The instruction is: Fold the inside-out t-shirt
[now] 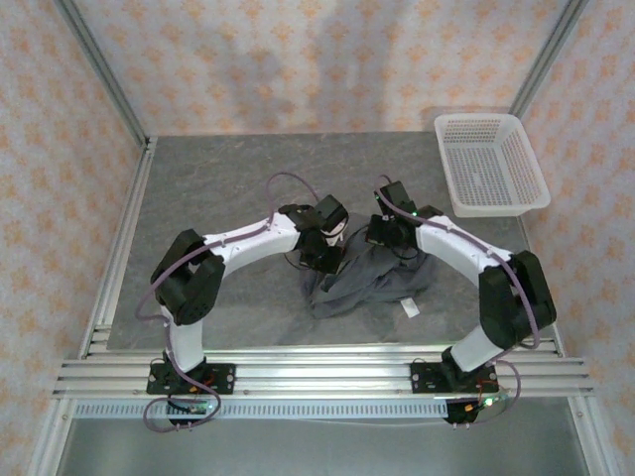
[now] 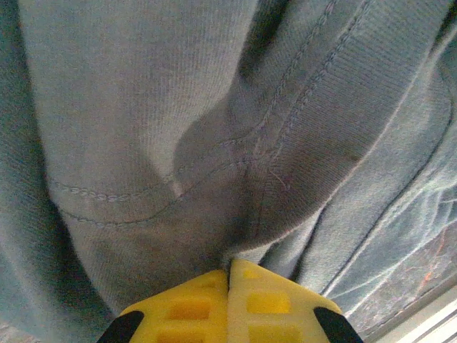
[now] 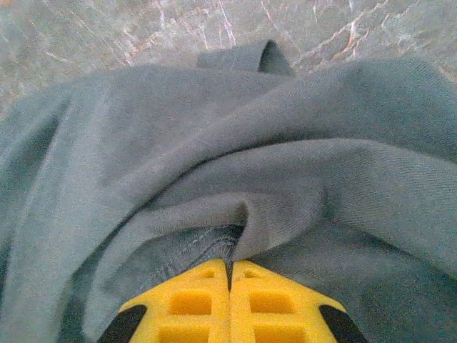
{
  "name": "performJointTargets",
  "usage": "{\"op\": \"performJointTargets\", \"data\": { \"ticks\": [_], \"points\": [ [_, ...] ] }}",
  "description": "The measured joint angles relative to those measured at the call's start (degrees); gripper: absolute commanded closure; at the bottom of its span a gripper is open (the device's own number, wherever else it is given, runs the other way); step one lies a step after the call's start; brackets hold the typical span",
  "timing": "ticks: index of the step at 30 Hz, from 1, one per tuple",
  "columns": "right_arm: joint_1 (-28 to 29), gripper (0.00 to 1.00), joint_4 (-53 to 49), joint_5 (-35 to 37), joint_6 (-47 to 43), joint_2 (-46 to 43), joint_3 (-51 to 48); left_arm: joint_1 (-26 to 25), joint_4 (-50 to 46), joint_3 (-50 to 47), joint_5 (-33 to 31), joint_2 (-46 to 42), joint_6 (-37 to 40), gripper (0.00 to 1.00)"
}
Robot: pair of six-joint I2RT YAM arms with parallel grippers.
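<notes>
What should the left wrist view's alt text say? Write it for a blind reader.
The left arm's yellow jaws are shut on a bunched fold of the dark slate-grey soft cloth t-shirt, its stitched seams facing the camera. A sliver of grey marbled tabletop shows at lower right.

The grey tabletop [image 1: 218,188] holds a bunched dark t-shirt [image 1: 362,283] near the front and a white basket [image 1: 496,206] at the far right.
</notes>
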Motion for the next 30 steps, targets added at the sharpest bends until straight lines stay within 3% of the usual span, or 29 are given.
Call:
{"op": "performJointTargets", "data": {
  "ticks": [4, 7, 11, 17, 22, 26, 30],
  "points": [
    [-0.44, 1.0, -0.79, -0.13, -0.02, -7.52, 0.52, 2.14, 0.37, 0.02, 0.57, -3.78, -0.9, 1.0],
    [-0.66, 1.0, -3.02, -0.11, -0.28, -13.75, 5.81, 5.88, -0.46, 2.38, -0.09, -11.65, -1.7, 1.0],
    [-0.83, 1.0, -3.39, -0.09, -1.73, -18.45, 18.51, 10.29, -0.76, 13.42, -5.66, -23.8, -1.66, 1.0],
    [-0.7, 1.0, -4.66, -6.71, -4.35, -19.39, 30.4, 9.79, 0.63, 22.23, -12.31, -36.5, -0.96, 1.0],
    [-0.63, 1.0, -7.39, -13.97, -4.22, -21.66, 33.92, 9.84, 1.84, 22.4, -9.53, -38.07, -0.09, 1.0],
    [-0.72, 1.0, -8.17, -19.28, -3.58, -22.95, 43.19, 9.46, 1.7, 26.73, -6.36, -34.73, -0.15, 1.0],
    [-0.72, 1.0, -9.51, -19.58, -3.48, -23.28, 54.4, 7.17, 1.75, 29.03, -6.8, -33.55, -0.17, 1.0]
  ]
}}
